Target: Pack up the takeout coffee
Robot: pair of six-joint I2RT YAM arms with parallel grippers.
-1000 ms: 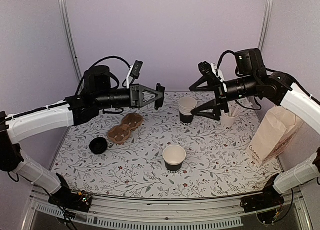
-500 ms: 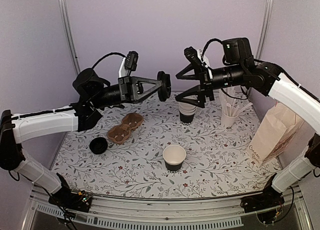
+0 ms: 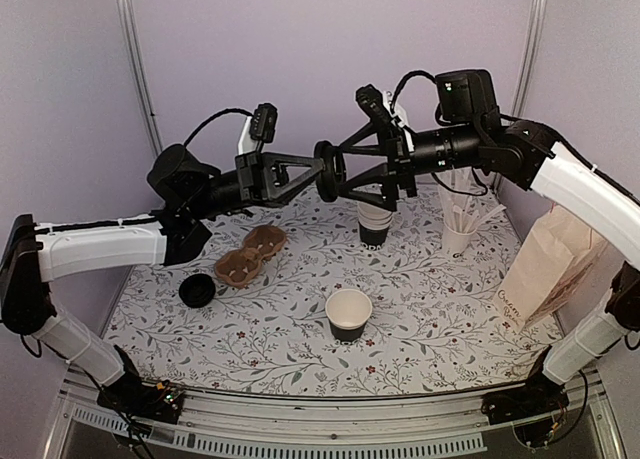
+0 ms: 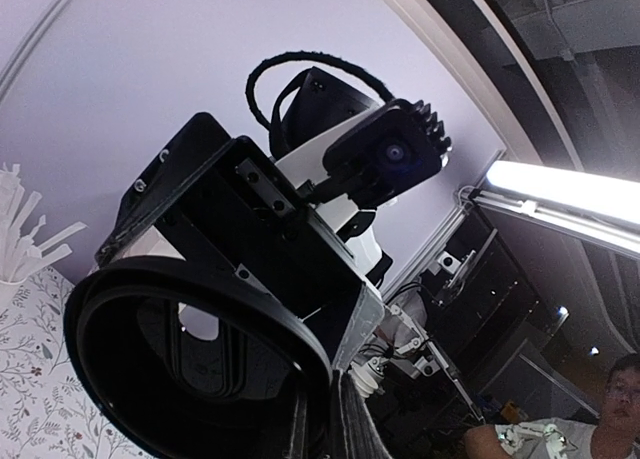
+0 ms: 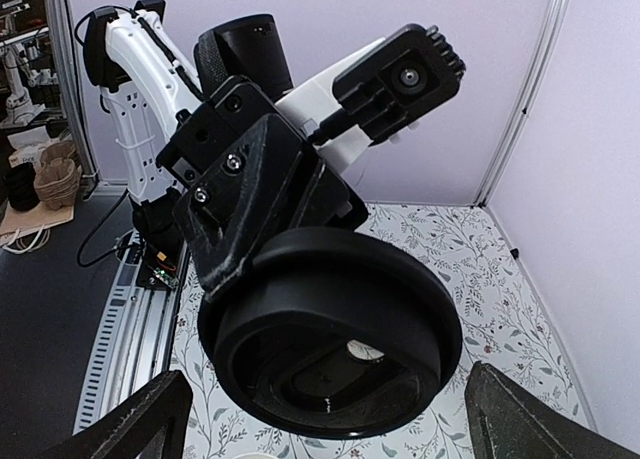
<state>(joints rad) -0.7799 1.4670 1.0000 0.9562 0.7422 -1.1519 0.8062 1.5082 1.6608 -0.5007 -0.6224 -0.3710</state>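
Note:
The small paper cup (image 3: 348, 314), white above a black band, stands open with no lid at the table's front middle. My left gripper (image 3: 326, 171) is shut on the rim of a black plastic lid (image 3: 327, 172) and holds it on edge, high above the table. In the left wrist view the lid (image 4: 190, 364) fills the lower left, pinched in the left gripper (image 4: 322, 424). My right gripper (image 3: 357, 144) is open, its fingers on either side of the lid. In the right wrist view the lid (image 5: 330, 349) hangs between the right gripper's (image 5: 340, 424) spread fingers.
A second black lid (image 3: 197, 290) and a brown cardboard cup carrier (image 3: 250, 255) lie at the left. A stack of nested cups (image 3: 374, 219) and a white cup of pale sticks (image 3: 458, 234) stand at the back. A paper bag (image 3: 545, 269) stands at the right.
Both arms rose and closed in on each other. The left gripper carried the lid up. The open right gripper moved left until its fingers flank the lid.

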